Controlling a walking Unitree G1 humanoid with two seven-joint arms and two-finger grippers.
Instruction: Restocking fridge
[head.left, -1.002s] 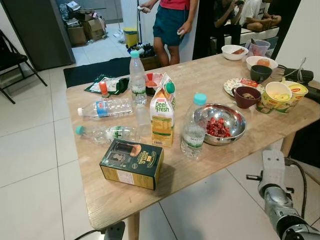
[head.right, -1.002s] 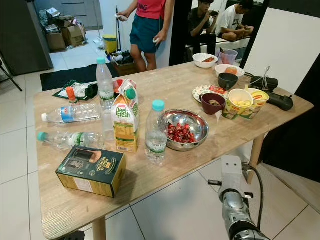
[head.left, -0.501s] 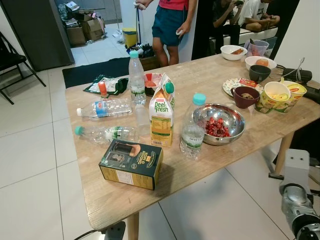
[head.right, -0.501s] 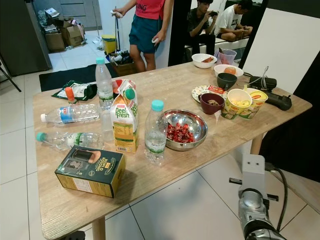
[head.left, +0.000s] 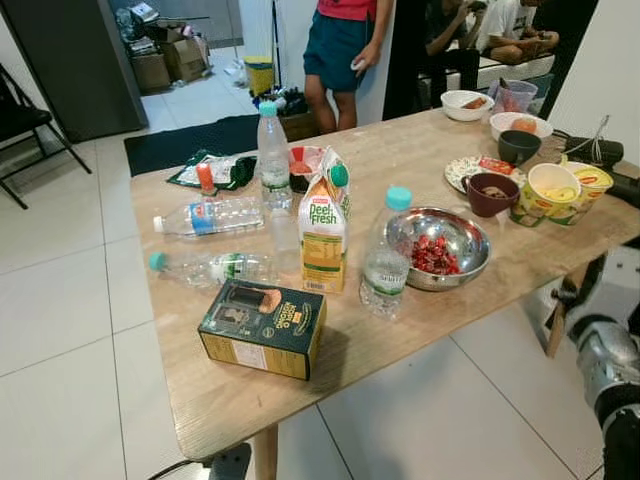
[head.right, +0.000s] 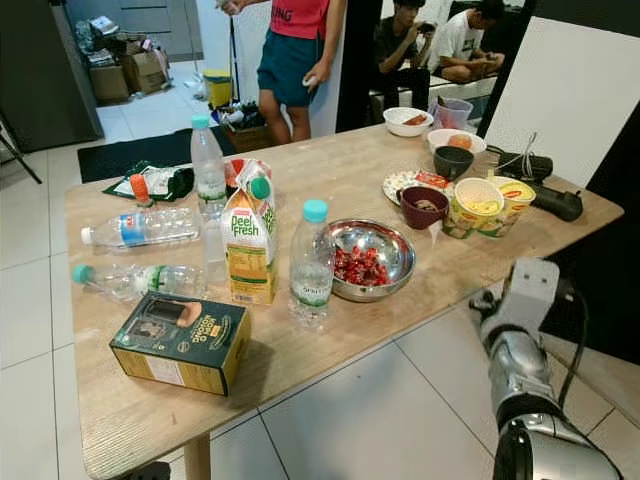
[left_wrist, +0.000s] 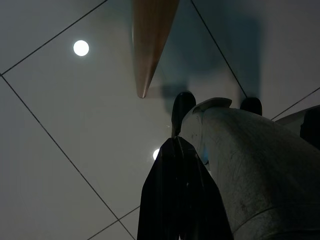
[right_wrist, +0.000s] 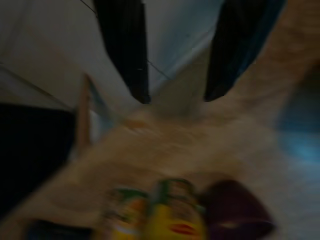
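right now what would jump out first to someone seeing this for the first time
The juice carton standing mid-table among water bottles, two upright and two lying on their sides. Right of it, a steel bowl of red bits. At the table's right edge, the right gripper rises, open.

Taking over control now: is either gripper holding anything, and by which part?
Nothing is held. The right gripper is open with nothing between its fingers, raised beside the table edge near the noodle cups. The left gripper hangs shut over the floor.

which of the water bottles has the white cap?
The lying bottle with the blue-and-red label, farther from the table's near edge of the two lying down. The other lying bottle and both upright ones have teal caps.
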